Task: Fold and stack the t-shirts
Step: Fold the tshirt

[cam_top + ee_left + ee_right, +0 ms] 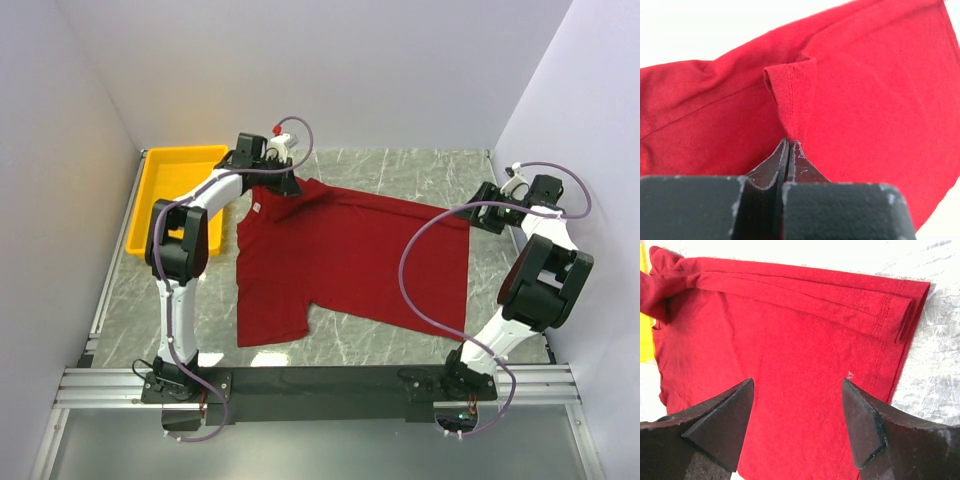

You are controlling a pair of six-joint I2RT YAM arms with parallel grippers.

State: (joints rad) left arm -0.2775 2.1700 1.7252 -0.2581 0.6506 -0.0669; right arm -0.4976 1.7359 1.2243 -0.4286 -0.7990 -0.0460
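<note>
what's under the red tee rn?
Only the marbled table shows around the t-shirt. Anything beneath the cloth is covered and can't be seen. At its far left corner, the left fingers pinch a fold of it.

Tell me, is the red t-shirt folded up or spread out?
Mostly spread out. The t-shirt lies flat across the table, only its far edge doubled over; the left gripper pinches its cloth.

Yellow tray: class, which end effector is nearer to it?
Left. The left end effector, shut on the t-shirt, is close beside the yellow tray; the right end effector is across the t-shirt, by its hem.
</note>
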